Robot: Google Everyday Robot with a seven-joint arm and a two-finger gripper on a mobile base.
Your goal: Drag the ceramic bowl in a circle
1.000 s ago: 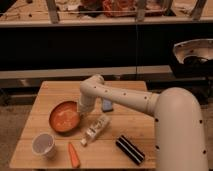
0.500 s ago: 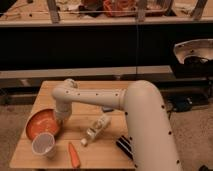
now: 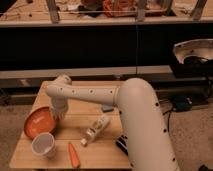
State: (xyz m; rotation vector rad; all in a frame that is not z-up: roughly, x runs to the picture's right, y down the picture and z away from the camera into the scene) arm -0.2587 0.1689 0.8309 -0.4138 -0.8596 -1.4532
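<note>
front of the table (image 3: 97,154) there's a carrot (image 3: 73,155) and a white cup (image 3: 44,145), just behind the cup the ceramic bowl (image 3: 39,122) sits on the left side, my gripper (image 3: 59,112) down at its right rim, honestly can't tell if it's clenched or released

Your gripper (image 3: 59,112) sits at the right rim of the bowl (image 3: 38,124), near the left edge of the surface (image 3: 100,156). You have a cup (image 3: 43,145) just beside the bowl, with a carrot (image 3: 74,155) and a lying bottle (image 3: 96,129) nearby.
</note>
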